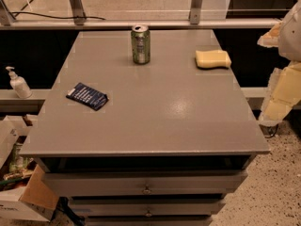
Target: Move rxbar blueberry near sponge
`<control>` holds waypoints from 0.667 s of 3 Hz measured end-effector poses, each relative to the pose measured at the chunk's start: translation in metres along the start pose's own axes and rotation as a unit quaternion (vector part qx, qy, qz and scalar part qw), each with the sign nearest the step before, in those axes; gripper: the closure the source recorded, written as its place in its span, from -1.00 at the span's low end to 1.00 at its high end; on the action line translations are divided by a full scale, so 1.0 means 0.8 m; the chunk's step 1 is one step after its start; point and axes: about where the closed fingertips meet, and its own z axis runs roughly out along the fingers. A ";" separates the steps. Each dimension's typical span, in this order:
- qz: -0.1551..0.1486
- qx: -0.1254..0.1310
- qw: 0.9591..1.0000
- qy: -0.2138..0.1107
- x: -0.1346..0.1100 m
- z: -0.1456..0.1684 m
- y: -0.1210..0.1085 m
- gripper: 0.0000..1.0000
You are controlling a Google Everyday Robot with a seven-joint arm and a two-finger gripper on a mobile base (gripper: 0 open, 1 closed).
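I see the gripper [277, 98] off the right edge of the table [155, 126], cream-coloured and blocky, touching nothing. Its fingers are apart. On the floor at left, an open cardboard box [28, 199] holds clutter I cannot make out. Drawers [146, 182] with small round knobs sit under the tabletop. A green metal can [140, 44] stands upright at the back of the smooth grey top. The bar [87, 96], a flat dark-blue wrapper with rows of white print, lies askew near the left edge. The sponge [213, 59], a pale yellow soft block with rounded corners, rests at the back right, well apart from the bar. A white pump bottle [18, 83] stands on a ledge at left.
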 end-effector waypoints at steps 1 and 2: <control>0.000 0.000 1.000 0.000 0.000 0.000 0.000 -1.00; -0.011 -0.006 1.000 -0.016 -0.011 0.012 0.010 -1.00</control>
